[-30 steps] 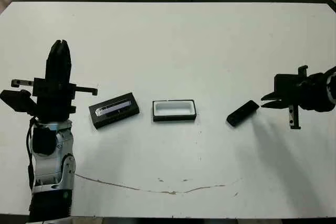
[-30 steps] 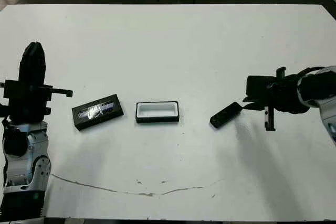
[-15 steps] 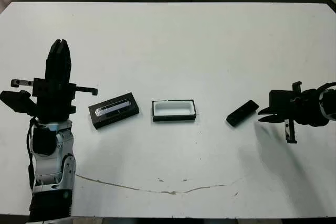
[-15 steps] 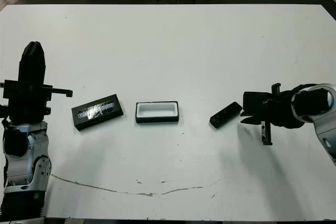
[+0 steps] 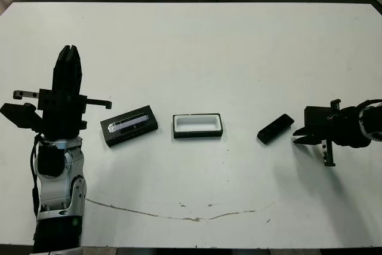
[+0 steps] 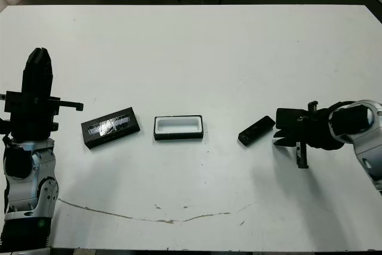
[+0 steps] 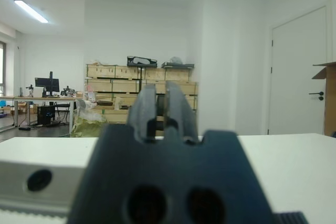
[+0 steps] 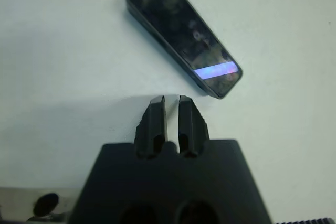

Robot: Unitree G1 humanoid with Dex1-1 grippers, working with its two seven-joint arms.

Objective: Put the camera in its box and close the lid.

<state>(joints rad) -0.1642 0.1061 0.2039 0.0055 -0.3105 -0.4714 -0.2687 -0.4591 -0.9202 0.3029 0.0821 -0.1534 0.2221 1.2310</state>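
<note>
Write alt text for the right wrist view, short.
Seen along the right gripper, its two black fingers nearly together, pointing at the camera, a slim black bar lying diagonally on the white table just beyond the fingertips, untouched. A small bluish strip glows near the camera's closer end.

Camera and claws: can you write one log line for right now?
camera: on table, not held | right claw: shut, beside camera | left claw: shut, raised | box: open, empty | lid: beside box

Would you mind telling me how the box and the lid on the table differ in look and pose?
The box shows a white lining inside a black rim; the lid is black with a glossy window strip. The box lies square to the table's edge; the lid lies at a slant. Both rest flat on the table, side by side and apart.
</note>
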